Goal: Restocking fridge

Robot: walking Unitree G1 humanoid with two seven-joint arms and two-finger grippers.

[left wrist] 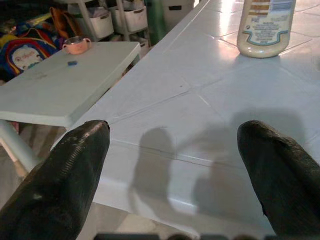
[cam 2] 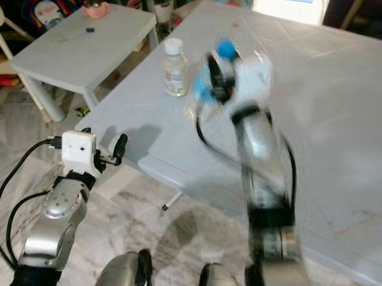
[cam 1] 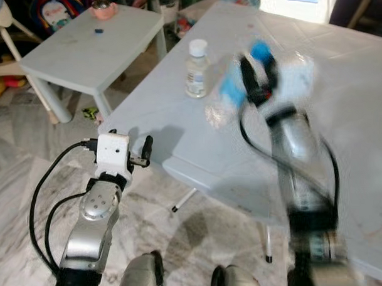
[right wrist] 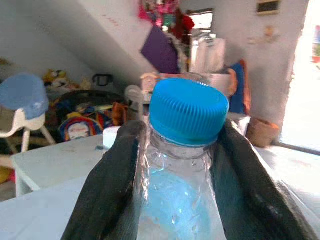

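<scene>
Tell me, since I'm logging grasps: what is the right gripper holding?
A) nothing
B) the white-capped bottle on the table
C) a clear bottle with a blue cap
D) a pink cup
C: in the right wrist view the right gripper has its jaws closed on the neck of a clear bottle with a blue cap.

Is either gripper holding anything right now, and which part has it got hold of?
The right gripper holds a clear plastic bottle by its neck, just under the blue cap. The left gripper is open, holding nothing.
</scene>
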